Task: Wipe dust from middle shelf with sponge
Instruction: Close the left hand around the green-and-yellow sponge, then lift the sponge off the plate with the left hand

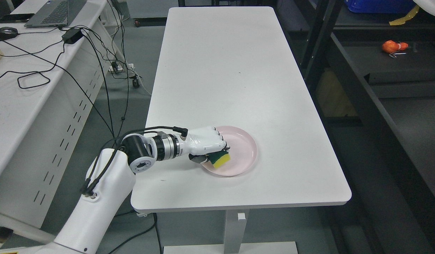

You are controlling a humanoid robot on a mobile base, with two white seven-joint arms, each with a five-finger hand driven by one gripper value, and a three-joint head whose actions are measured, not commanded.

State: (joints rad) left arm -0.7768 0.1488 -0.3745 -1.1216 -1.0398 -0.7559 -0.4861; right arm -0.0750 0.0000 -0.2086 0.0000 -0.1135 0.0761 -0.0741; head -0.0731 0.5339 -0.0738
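Note:
A yellow sponge with a green scouring side (221, 159) sits over the left part of a pink plate (243, 150) on the white table (231, 70). My left hand (212, 150) reaches in from the lower left, fingers curled around the sponge from above with the thumb below it. A dark shelf unit (397, 106) stands to the right of the table, its boards running away from me. The right arm does not show.
An orange object (393, 46) lies on a far shelf board at the upper right. A blue bin (376, 5) sits at the top right. A second desk (23, 88) with a laptop, mouse and loose cables stands at the left.

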